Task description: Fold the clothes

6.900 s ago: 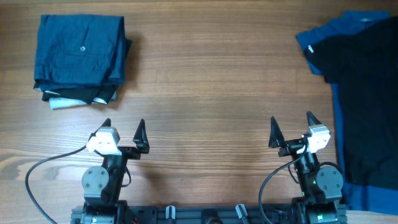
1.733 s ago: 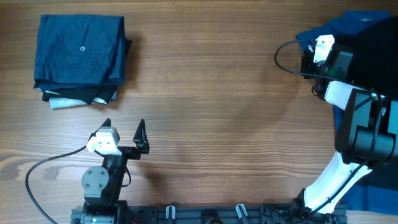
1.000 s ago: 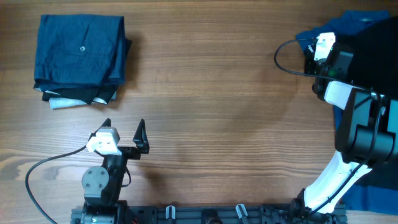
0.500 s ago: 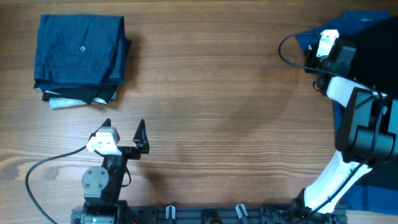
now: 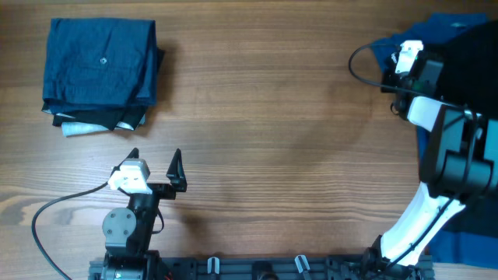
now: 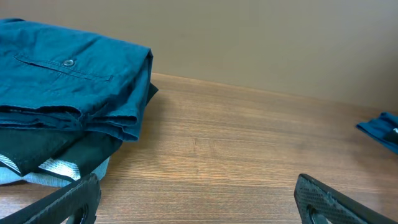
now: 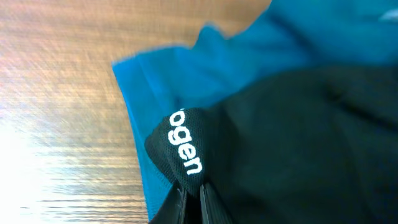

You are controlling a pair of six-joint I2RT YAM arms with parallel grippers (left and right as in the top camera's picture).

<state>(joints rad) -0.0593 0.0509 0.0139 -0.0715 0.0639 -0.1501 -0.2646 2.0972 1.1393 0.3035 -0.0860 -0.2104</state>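
A black shirt point(image 5: 459, 93) with a white logo lies at the table's right edge on top of a blue garment point(image 5: 385, 51). My right gripper point(image 5: 394, 68) is at the shirt's left sleeve. In the right wrist view the right gripper point(image 7: 193, 191) is shut on a pinched fold of the black shirt point(image 7: 280, 143) just below white lettering, with the blue garment point(image 7: 161, 87) under it. My left gripper point(image 5: 154, 163) rests open near the table's front left; in its own view the left gripper point(image 6: 196, 205) holds nothing.
A folded stack of clothes point(image 5: 101, 66), blue on top with black and pale pieces beneath, sits at the back left; it also shows as the folded stack point(image 6: 68, 81) in the left wrist view. The right arm point(image 5: 447, 155) reaches over the shirt.
The right gripper has shifted slightly right and further back at the shirt's sleeve. The left arm and the folded stack have not moved.
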